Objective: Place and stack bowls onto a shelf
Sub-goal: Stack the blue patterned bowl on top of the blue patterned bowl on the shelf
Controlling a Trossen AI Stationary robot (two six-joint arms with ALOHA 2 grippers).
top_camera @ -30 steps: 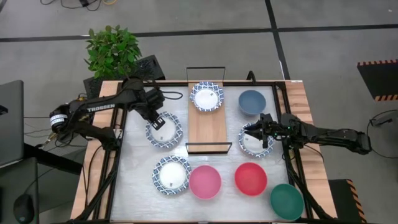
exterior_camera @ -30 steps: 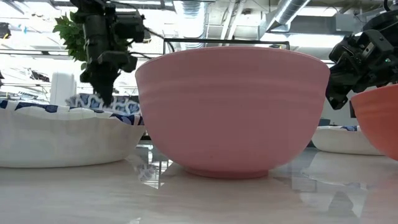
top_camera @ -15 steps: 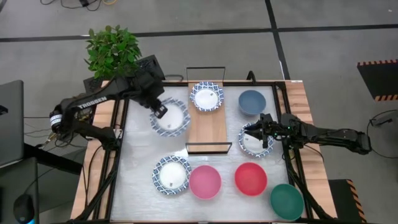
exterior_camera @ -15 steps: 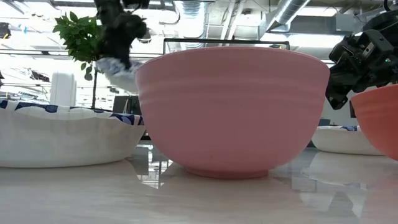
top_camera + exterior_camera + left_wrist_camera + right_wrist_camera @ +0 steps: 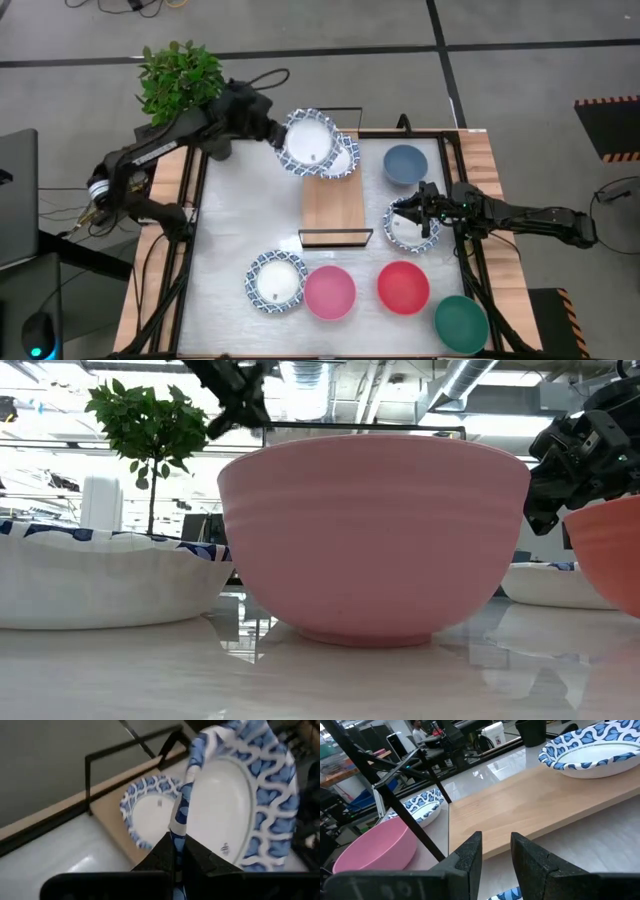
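Note:
My left gripper [image 5: 281,135] is shut on a white bowl with a blue patterned rim [image 5: 307,142], held in the air over the far end of the light-wood shelf [image 5: 335,205]. A second white and blue bowl [image 5: 345,163] rests on that end of the shelf, partly under the held one. My right gripper [image 5: 418,212] stands open over a third white and blue bowl [image 5: 408,228], which sits on the table right of the shelf. Nothing shows between its fingers. The slate-blue [image 5: 405,163], pink [image 5: 329,291], red [image 5: 403,287] and green [image 5: 461,323] bowls sit on the table. My left gripper pinches the bowl's rim [image 5: 179,822] between its two fingers, on the side toward the table's left. The fingers come from the left, slanting down. The bowl is lifted clear and tilted, its inside [image 5: 235,805] facing up and toward the near side, above the bowl on the shelf [image 5: 150,810].
Another white and blue bowl [image 5: 277,280] sits near the table's front left, beside the pink one. A potted plant [image 5: 180,80] stands behind the far left corner. Black wire frames [image 5: 335,108] close both short ends of the shelf.
My left gripper has lifted the white and blue bowl off the table left of the shelf. It has carried it up, toward the far edge and to the right, over the shelf's far end. The bowl has tipped as the wrist turned. My right gripper has kept still.

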